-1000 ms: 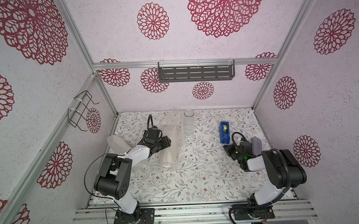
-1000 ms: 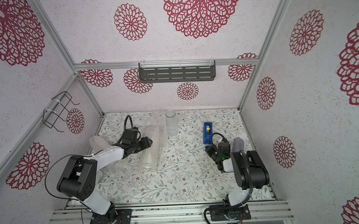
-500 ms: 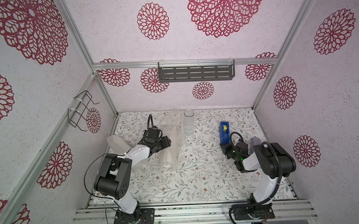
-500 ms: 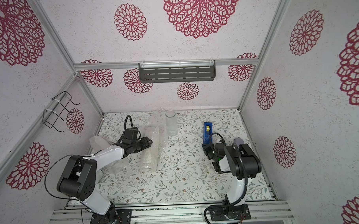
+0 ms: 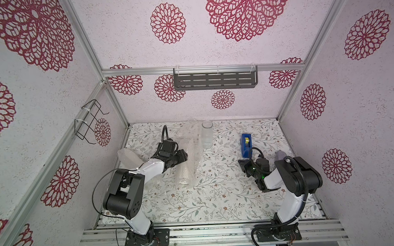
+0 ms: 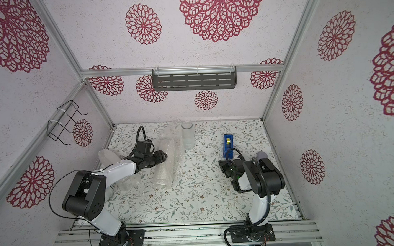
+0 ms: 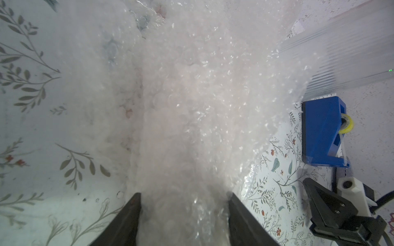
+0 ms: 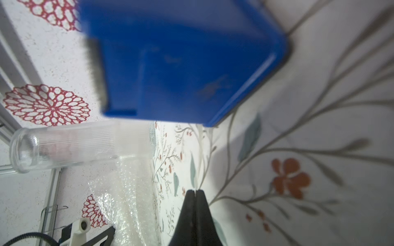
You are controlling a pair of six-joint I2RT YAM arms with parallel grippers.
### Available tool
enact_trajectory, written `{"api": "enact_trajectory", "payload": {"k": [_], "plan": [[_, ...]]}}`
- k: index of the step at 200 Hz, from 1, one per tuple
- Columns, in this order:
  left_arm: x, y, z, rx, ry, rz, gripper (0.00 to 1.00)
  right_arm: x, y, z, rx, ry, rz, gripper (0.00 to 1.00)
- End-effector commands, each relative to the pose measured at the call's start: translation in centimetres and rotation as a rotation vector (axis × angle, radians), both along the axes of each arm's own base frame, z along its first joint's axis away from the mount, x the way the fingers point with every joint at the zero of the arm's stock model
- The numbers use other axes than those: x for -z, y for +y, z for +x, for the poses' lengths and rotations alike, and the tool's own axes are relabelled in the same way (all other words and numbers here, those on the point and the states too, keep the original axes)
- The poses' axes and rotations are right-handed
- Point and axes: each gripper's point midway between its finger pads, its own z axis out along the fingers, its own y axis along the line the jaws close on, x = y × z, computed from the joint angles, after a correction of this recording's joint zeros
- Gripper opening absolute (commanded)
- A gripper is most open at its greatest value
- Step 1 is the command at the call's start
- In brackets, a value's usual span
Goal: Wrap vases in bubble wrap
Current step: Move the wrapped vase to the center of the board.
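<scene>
At nine o'clock the left gripper (image 7: pixel 184 199) clamps clear bubble wrap (image 7: pixel 187 119) rolled round a lying glass vase (image 5: pixel 183 181); at three o'clock the closed right gripper (image 8: pixel 193 192), pinching a clear tape strip, faces the blue plastic tape dispenser (image 8: pixel 181 64), so taping seems next, needing jaws kept shut.

Blurry, edge-cropped clear vase (image 7: pixel 341 53)

Front half of the floral-print counter (image 5: pixel 216 201) is open mainly in the centre. Left-centre is clogged though: crinkly clear bubble wrap (image 5: pixel 193 150) runs from the back edge toward the middle, with the left hand (image 7: pixel 184 196) clamped on it. A tall clear ribbed glass vase (image 5: pixel 207 134) stands just beside the wrap near the back edge. The blue plastic tape dispenser (image 5: pixel 246 145) sits toward the right edge, with the pinched-together right hand (image 8: pixel 194 191) just in front of it. There's a decent lane between vase and dispenser.
</scene>
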Motion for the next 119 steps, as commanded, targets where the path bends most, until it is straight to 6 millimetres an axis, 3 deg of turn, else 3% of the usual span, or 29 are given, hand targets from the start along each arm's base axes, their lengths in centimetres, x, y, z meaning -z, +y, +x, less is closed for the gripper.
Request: {"api": "enact_trajectory", "payload": {"k": [1, 61, 119], "plan": [[2.8, -1.0, -2.8, 0.067, 0.146, -0.005, 0.62, -4.2, 2.3, 0.1, -0.128, -0.176, -0.106, 0.0], [2.4, -2.2, -3.6, 0.145, 0.148, 0.012, 0.62, -9.1, 11.6, -1.8, -0.584, -0.378, -0.226, 0.0], [2.9, -5.2, -5.6, 0.258, 0.158, 0.039, 0.62, -11.6, 17.9, -5.1, -0.891, -0.497, -0.336, 0.0]]}}
